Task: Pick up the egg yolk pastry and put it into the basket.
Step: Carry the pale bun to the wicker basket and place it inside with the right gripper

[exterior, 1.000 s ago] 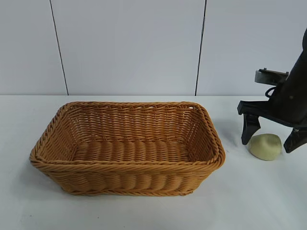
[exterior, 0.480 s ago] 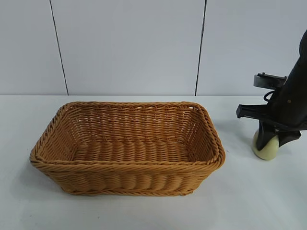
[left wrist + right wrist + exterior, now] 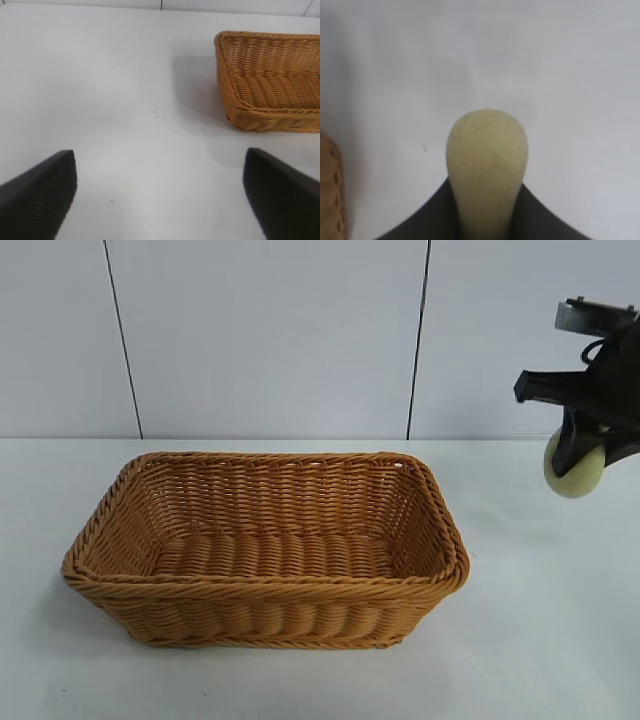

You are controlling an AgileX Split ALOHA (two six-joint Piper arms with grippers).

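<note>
The pastry (image 3: 574, 472) hangs lengthwise from the right pincer (image 3: 580, 455), rounded end down, clamped in mid-air above the worktop (image 3: 520, 640), right of the basket (image 3: 265, 545). The left pincer (image 3: 160, 192) gapes wide, high over the worktop.

The egg yolk pastry's (image 3: 486, 165) lower end is disappearing between the right gripper's (image 3: 487, 220) fingers; the basket (image 3: 270, 80) is running off the left wrist frame.
</note>
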